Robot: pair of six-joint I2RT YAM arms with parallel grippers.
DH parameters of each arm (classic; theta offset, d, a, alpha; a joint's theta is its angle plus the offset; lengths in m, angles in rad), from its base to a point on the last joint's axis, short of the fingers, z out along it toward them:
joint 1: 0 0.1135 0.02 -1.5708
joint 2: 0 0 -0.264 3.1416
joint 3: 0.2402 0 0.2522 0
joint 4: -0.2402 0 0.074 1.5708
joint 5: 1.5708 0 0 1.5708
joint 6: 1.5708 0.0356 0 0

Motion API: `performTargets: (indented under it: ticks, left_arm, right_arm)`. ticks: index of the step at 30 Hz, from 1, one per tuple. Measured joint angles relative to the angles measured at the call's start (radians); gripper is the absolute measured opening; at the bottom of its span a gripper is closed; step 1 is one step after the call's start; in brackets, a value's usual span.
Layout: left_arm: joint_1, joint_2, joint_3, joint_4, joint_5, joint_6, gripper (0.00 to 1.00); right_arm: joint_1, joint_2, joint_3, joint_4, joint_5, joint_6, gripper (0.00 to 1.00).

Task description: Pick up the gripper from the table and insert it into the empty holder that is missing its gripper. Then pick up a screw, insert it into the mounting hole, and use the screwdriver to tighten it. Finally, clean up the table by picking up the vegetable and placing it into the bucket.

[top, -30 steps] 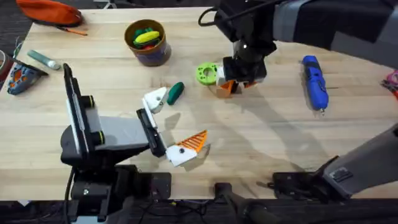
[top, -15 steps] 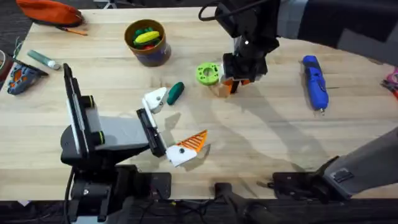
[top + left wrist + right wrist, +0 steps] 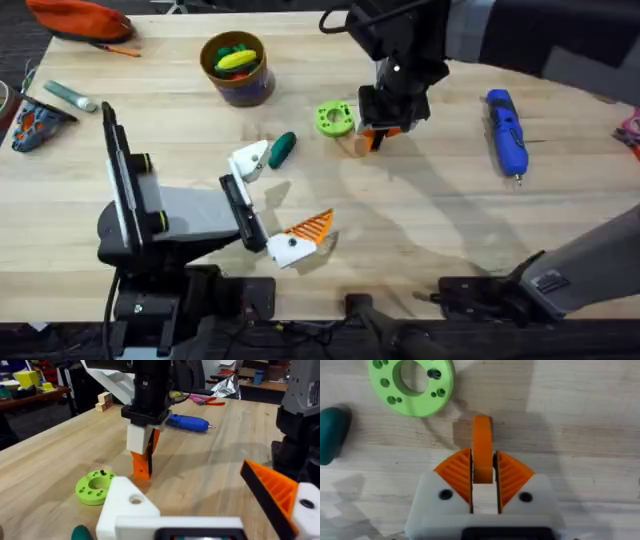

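Observation:
My right gripper [image 3: 378, 130] is shut on the small orange gripper piece [image 3: 371, 139], holding it upright with its lower end at the wood; the pads [image 3: 457, 472] clamp the piece [image 3: 481, 450]. The green ring [image 3: 334, 118] lies just left of it, with a black screw [image 3: 434, 373] in one hole. My left gripper [image 3: 275, 200] stands open: one white holder [image 3: 250, 160] is bare, while the other finger [image 3: 305, 235] carries an orange pad. The dark green vegetable [image 3: 283, 148] lies beside the bare holder. The bucket [image 3: 237, 68] stands at the back and the blue screwdriver [image 3: 506, 130] at the right.
Toy pieces sit inside the bucket. An orange pouch [image 3: 80, 18], a grey-green marker [image 3: 70, 95] and a small dark tool [image 3: 35, 120] lie at the far left. Bare wood lies between the right gripper and the screwdriver.
A second ago the right gripper sat lower over the orange piece; it has since shifted slightly back with the piece clamped upright. The left arm has not moved.

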Motion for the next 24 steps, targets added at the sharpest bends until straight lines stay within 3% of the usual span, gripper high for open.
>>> performTargets:
  ticks: [7,24]
  left_arm:
    - [0.000,0.000,0.000,0.000,0.000,0.000,0.986]
    - [0.000,0.000,0.000,0.000,0.000,0.000,0.986]
  right_arm:
    - [0.000,0.000,0.000,0.000,0.004,0.001,0.017]
    - [0.000,0.000,0.000,-0.002,0.010,0.001,0.005]
